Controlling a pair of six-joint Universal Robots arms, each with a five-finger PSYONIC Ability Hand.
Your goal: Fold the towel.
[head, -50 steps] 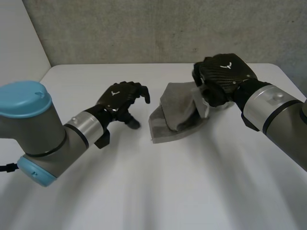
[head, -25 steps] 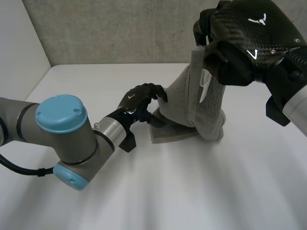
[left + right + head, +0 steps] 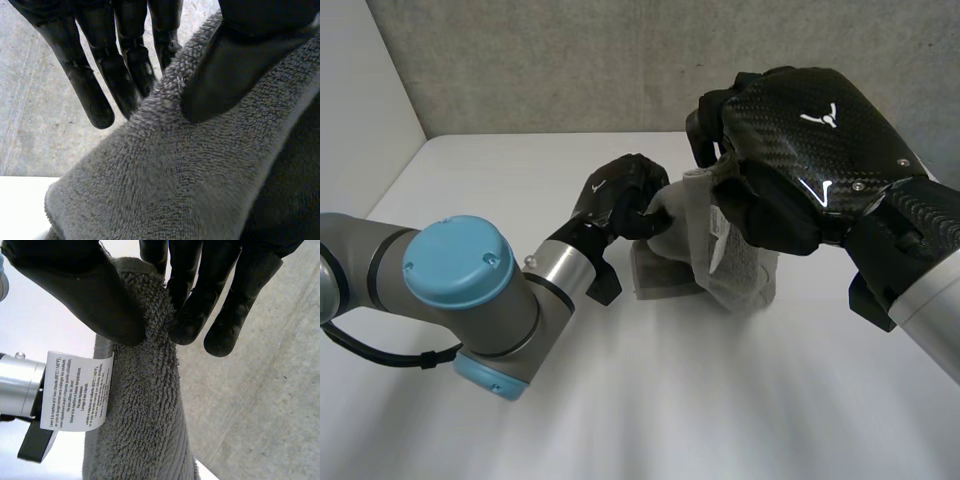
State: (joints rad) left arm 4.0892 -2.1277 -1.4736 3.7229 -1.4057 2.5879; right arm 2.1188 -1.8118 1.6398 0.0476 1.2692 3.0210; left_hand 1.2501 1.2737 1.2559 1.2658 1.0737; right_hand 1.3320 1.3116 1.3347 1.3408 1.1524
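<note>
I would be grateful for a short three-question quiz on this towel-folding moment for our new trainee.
1. True or false: the right hand pinches the towel close to its white care label.
2. The left hand is: A. hanging open in the air; B. pinching the towel between thumb and fingers; C. resting on the right arm.
3. Fill in: the towel's lower end lies on the white ____.

Key: 1 true; 2 B; 3 table.
</note>
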